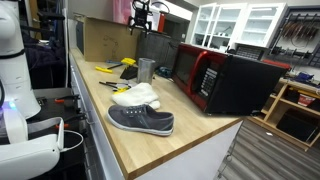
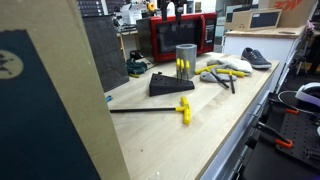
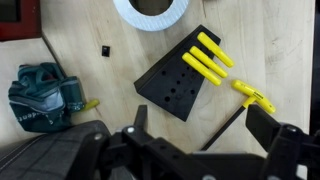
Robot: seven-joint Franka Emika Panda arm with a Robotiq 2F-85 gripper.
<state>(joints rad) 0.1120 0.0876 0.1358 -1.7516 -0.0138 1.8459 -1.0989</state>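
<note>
My gripper [image 3: 205, 128] is open and empty, and hangs high above the wooden counter [image 3: 90, 30]; it also shows near the top of an exterior view [image 1: 140, 14]. Below it lies a black wedge-shaped tool holder [image 3: 172, 88] with yellow-handled hex keys [image 3: 207, 58] stuck in it. A long T-handle hex key with a yellow handle [image 3: 254, 97] lies right of the holder, under my right finger. The holder [image 2: 170, 85] and the T-handle key [image 2: 184, 108] also show in an exterior view.
A metal cup [image 3: 150, 12] stands beyond the holder. A teal fabric pouch [image 3: 40, 95] and a small black piece [image 3: 105, 48] lie to the left. A grey shoe [image 1: 140, 120], a white cloth [image 1: 137, 96], a red-and-black microwave [image 1: 215, 78] and a cardboard box [image 1: 105, 38] are on the counter.
</note>
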